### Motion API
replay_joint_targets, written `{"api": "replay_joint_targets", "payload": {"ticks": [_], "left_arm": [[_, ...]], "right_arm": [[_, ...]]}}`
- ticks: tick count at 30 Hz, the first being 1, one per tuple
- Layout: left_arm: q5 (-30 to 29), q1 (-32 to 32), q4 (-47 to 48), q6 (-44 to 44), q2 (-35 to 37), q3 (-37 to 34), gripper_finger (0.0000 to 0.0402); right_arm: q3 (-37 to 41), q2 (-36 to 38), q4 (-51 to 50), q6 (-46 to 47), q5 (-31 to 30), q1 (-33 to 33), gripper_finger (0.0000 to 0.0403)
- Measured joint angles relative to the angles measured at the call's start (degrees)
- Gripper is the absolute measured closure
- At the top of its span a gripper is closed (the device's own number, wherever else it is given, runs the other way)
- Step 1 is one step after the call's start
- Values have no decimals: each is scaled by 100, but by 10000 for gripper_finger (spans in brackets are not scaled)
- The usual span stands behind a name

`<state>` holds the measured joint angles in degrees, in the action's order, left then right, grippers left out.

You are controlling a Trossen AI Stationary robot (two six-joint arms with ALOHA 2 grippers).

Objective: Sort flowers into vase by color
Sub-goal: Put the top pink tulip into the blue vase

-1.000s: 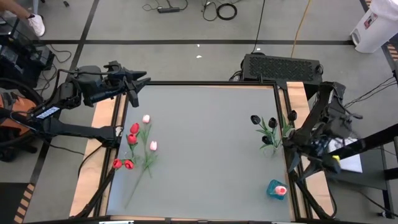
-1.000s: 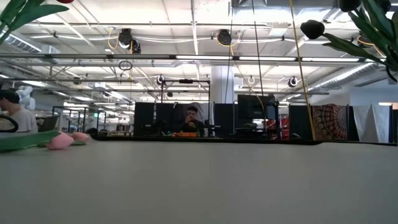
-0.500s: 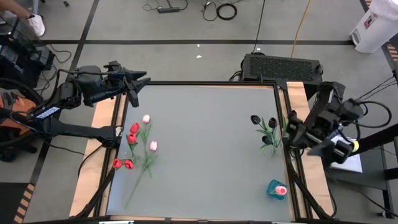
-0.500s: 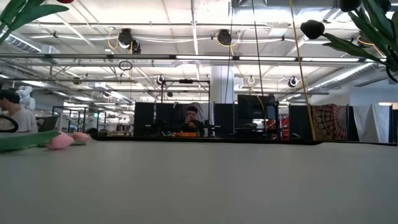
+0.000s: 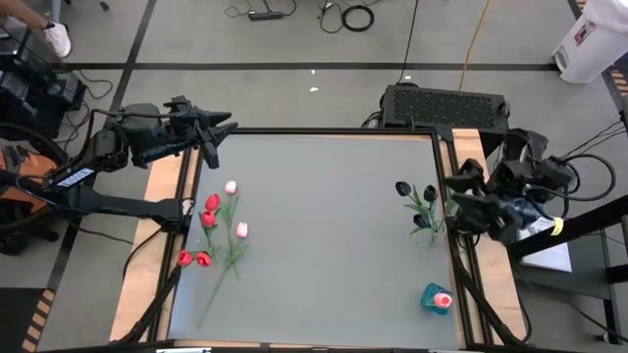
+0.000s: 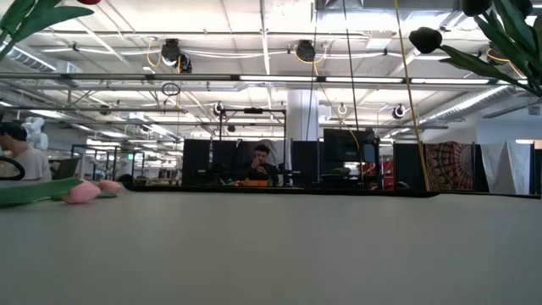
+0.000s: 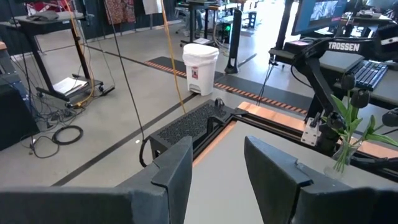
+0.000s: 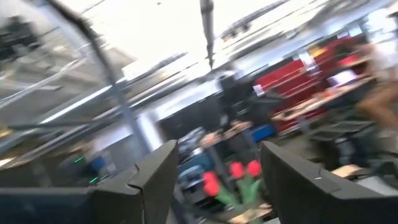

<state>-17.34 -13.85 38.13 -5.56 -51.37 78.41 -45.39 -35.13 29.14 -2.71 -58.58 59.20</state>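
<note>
We see the right gripper point(image 5: 453, 189) open at 3 o'clock beside the black flowers point(image 5: 420, 204), the left gripper point(image 5: 218, 128) open at 10 o'clock.

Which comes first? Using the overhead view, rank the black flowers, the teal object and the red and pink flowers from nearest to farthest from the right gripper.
1. Black flowers: right beside the right gripper, right edge.
2. Teal object: near right corner.
3. Red and pink flowers: far across, left side.
</note>
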Motion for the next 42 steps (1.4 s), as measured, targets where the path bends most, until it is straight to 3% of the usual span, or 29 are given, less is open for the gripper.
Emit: {"api": "replay_joint_targets", "payload": {"ticks": [5, 11, 17, 23, 31, 42], "left_arm": [[-73, -1, -76, -45, -55, 2, 249], [-105, 0, -77, -932, -177, 2, 249], [-512, -5, 27, -1976, -308, 2, 249], [-756, -292, 868, -2735, -571, 2, 249], [-500, -719, 2318, -3754, -1152, 2, 249], [80, -946, 3327, -4211, -2081, 2, 249]], "right_arm": [[0, -331, 1314, -701, -726, -142, 184], [-139, -570, 2024, -1089, -776, -593, 184], [-727, -672, 1983, -2203, -751, -862, 184], [-1373, -672, 1678, -3313, -749, -866, 184], [-1770, -672, 664, -3447, -764, -866, 184], [-1768, -676, -165, -3400, -781, -866, 184]]}}
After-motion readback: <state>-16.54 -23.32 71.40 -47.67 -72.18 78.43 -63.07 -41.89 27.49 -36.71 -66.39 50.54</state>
